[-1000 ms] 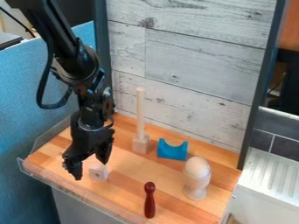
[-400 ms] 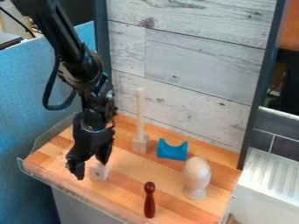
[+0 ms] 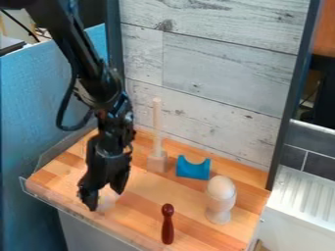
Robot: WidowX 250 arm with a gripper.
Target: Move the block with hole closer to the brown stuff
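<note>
Pale wood-plank wall (image 3: 216,59) rises beside a blue partition (image 3: 26,127).

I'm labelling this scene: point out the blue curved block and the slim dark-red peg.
Blue curved block (image 3: 193,171), camera view: front face, below the notch.
Slim dark-red peg (image 3: 168,231), camera view: its lower body.

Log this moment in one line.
gripper: open, at pale block | block: apart from brown pin | blue piece: beside upright post

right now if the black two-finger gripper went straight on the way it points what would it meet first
Likely the small pale block, seen between the fingers of the gripper, though they could pass either side and meet the striped wooden tabletop instead; depth is unclear.
</note>
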